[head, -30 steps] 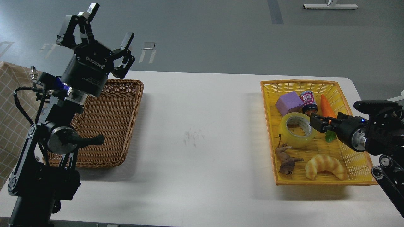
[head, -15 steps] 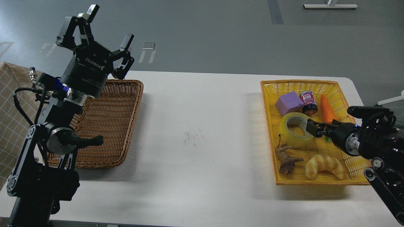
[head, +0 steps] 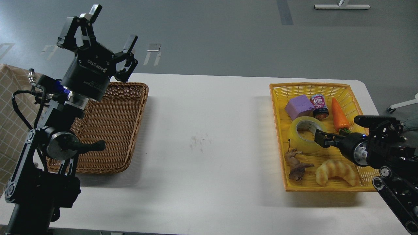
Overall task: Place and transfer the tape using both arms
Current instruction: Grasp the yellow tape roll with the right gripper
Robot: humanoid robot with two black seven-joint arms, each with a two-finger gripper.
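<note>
The tape (head: pixel 306 135) is a wide roll of glossy, translucent yellowish film wound on a pale grey-white cardboard core. It lies flat in the yellow woven plastic basket (head: pixel 326 86) at the right of the white worktop (head: pixel 209 137), its hole facing upward.

The right hand (head: pixel 319 139) comes in from the right and sits at the roll's near-right rim, dark and seen nearly end-on; I cannot tell how far its fingers are spread or whether they touch the film.

Around the roll lie a matte purple block (head: pixel 298 106), a small labelled bottle (head: pixel 319 106), a smooth orange carrot (head: pixel 339 117), a brown animal figure (head: pixel 295 164) and a ridged yellow croissant toy (head: pixel 336 172).

Well apart, the left hand (head: pixel 109 32) is raised above a brown wicker basket (head: pixel 111 130), fingers spread wide and holding nothing.
</note>
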